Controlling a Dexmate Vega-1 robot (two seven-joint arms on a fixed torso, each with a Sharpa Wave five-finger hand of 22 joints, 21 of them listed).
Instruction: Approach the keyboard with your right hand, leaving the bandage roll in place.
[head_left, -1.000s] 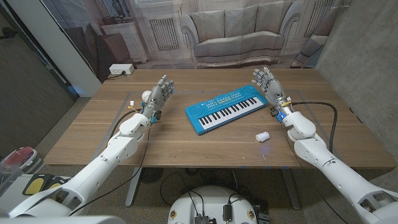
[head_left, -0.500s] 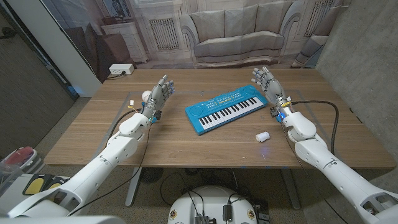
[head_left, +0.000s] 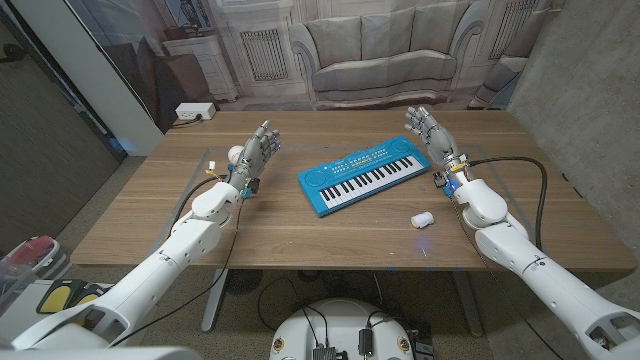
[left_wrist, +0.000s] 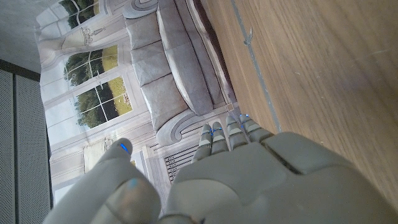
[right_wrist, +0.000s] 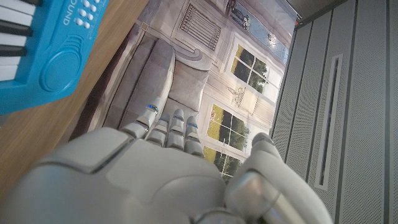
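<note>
Both hands hover empty, fingers apart, above the wooden surface (head_left: 300, 225) before a printed sofa backdrop (head_left: 370, 45): right hand (head_left: 427, 130) just beside the blue keyboard (head_left: 363, 175), bandage roll (head_left: 423, 218) behind its wrist, left hand (head_left: 256, 152) partly hiding a white object.

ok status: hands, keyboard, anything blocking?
Both hands open: right hand beside keyboard, apart; left hand off it. Bandage roll lies untouched. Nothing in the way.
</note>
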